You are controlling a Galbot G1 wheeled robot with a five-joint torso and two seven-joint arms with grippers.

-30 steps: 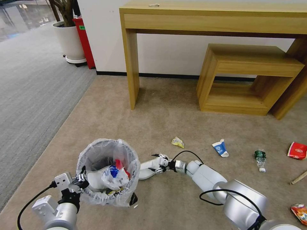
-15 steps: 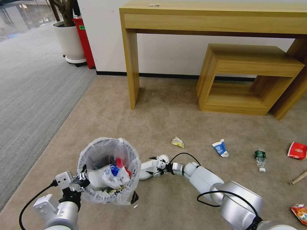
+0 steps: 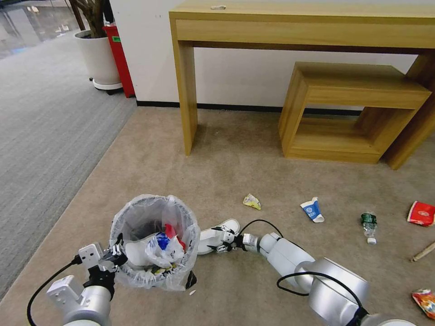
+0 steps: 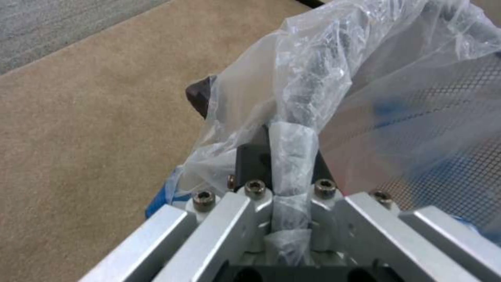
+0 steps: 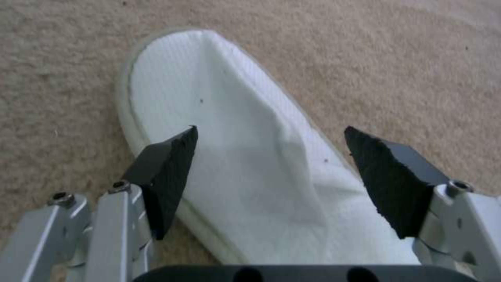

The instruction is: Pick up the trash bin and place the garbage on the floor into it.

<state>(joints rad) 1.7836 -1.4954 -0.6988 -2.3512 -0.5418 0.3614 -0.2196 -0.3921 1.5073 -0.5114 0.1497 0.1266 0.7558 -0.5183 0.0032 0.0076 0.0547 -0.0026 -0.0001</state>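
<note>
The task looks partly done, judging by how things lie. At the left, the robot's left hand [image 3: 117, 254] is clamped on the frilled plastic liner at the near rim of the small round black trash bin with a translucent whitish bag [image 3: 154, 242]; the left wrist view shows a twisted fold of that bag [image 4: 292, 156] pinched between the closed fingers. It cannot be told whether the bin rests on the beige short-pile carpet floor [image 3: 235, 172] or is lifted just off it. Inside it already lie a white slipper [image 3: 136, 253], a crumpled blue-and-white wrapper [image 3: 159, 248] and a scrap of red [image 3: 168, 232].

Just right of the bin, the right hand [image 3: 220, 238] reaches low over a second white fabric slipper [image 3: 209, 237] lying flat on the carpet; in the right wrist view its two black fingertips [image 5: 167, 172] stand wide apart, one to each side of the slipper's soft upper [image 5: 245, 164], not yet squeezing it.

Further right, litter remains scattered well apart on the carpet: a small yellowish crumpled wrapper [image 3: 252, 202]; a blue-and-white paper carton [image 3: 312, 210]; a clear plastic bottle with a green label [image 3: 369, 224]; a red packet [image 3: 421, 213]; the end of a wooden stick [image 3: 423, 251]; and an orange packet [image 3: 423, 301] nearest the robot. So most of the picking up is left.
</note>
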